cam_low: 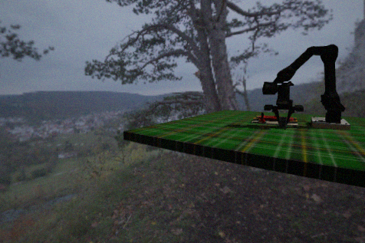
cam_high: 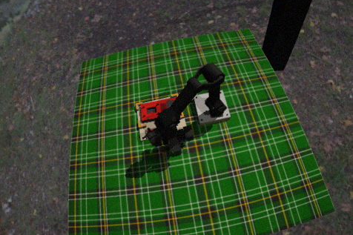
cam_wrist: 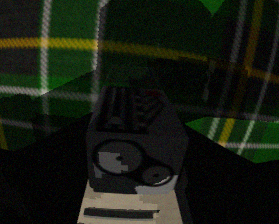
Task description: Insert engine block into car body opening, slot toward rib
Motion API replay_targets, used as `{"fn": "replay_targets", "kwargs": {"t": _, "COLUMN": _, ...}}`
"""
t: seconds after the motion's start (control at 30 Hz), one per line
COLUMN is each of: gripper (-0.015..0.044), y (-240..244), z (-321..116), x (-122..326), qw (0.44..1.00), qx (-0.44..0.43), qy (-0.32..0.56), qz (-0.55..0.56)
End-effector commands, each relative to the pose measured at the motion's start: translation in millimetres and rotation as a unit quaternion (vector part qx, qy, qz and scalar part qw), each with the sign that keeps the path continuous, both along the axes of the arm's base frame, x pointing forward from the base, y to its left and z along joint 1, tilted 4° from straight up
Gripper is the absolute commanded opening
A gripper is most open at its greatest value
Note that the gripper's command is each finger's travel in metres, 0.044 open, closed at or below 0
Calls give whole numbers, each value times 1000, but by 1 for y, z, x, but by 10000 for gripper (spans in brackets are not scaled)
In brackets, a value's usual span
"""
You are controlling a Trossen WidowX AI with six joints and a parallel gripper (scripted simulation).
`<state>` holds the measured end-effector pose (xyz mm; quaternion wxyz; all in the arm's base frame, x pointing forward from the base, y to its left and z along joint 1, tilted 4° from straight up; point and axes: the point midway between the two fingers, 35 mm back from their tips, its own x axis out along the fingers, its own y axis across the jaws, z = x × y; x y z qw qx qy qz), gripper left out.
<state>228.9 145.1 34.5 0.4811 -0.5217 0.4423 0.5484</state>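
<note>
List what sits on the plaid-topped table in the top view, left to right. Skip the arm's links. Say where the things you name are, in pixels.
Red car body point(cam_high: 159, 105) point(cam_low: 273, 117) → white arm base plate point(cam_high: 201, 117) point(cam_low: 315, 121). The gripper and the engine block overlap the car body's span, so I left them out.

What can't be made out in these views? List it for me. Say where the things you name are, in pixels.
- Opening in the red car body point(cam_high: 157, 107) point(cam_low: 271, 118), top view: partly covered by the arm point(cam_high: 182, 99) point(cam_low: 303, 62).
- Engine block point(cam_wrist: 135, 145), top view: hidden under the hand point(cam_high: 172, 136) point(cam_low: 284, 119).
- Engine block's underside, wrist view: turned away.
- Hand's fingertips, exterior view: too small and dark.
- Rib, exterior view: too small.
</note>
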Motion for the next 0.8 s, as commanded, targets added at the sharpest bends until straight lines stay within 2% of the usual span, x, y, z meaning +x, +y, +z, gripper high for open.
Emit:
{"fn": "replay_targets", "kwargs": {"t": 0.0, "gripper": 0, "y": 3, "z": 12, "x": 5, "qw": 1000, "qx": 6, "qy": -6, "qz": -1}}
{"fn": "replay_targets", "kwargs": {"t": 0.77, "gripper": 0, "y": -1, "z": 83, "x": 8, "qw": 1000, "qx": 6, "qy": -6, "qz": -1}}
